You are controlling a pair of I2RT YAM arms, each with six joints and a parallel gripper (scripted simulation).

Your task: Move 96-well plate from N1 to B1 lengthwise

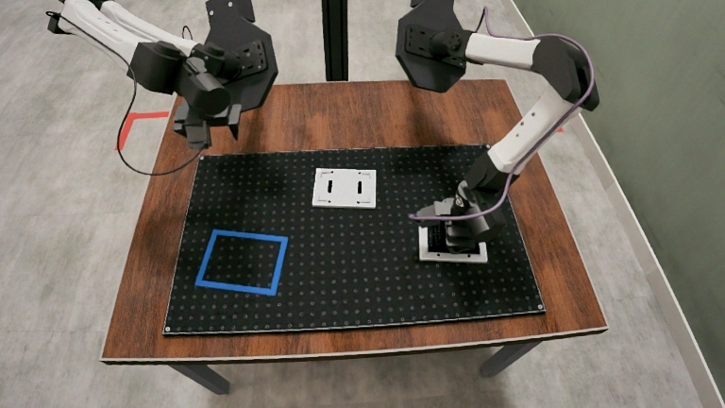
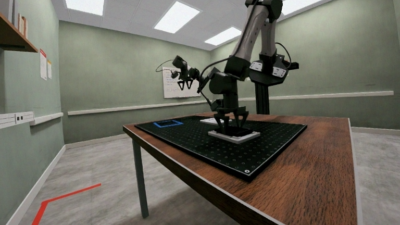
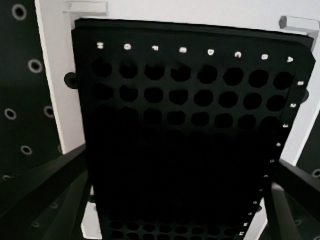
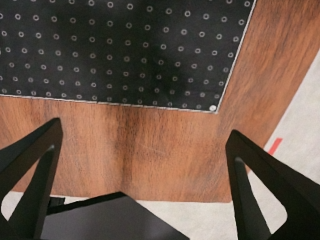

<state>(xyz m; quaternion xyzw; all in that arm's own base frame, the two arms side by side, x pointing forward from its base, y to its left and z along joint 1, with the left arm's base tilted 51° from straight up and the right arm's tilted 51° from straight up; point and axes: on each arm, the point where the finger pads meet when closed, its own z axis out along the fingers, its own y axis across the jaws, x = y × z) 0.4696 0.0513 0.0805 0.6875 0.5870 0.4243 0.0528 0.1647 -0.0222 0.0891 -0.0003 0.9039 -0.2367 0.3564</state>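
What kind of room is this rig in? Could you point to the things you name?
Probably a lab or teaching workroom: a pegboard-style plate [image 1: 342, 297] [image 2: 265, 151] on the table, a 96-well plate [image 3: 185, 85] under one gripper, and a whiteboard [image 2: 171, 92] on the wall.

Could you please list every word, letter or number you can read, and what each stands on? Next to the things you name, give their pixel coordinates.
"A", "B", "C", "D", "H": along the short edge of the black well plate [image 1: 436, 236] [image 2: 236, 130] [image 3: 175, 100].
"1", "2", "3": down its side; the later numbers are too small.
Whiteboard [image 2: 171, 92] and wall sheets [image 2: 43, 64] [image 2: 49, 69]: writing too small to read.
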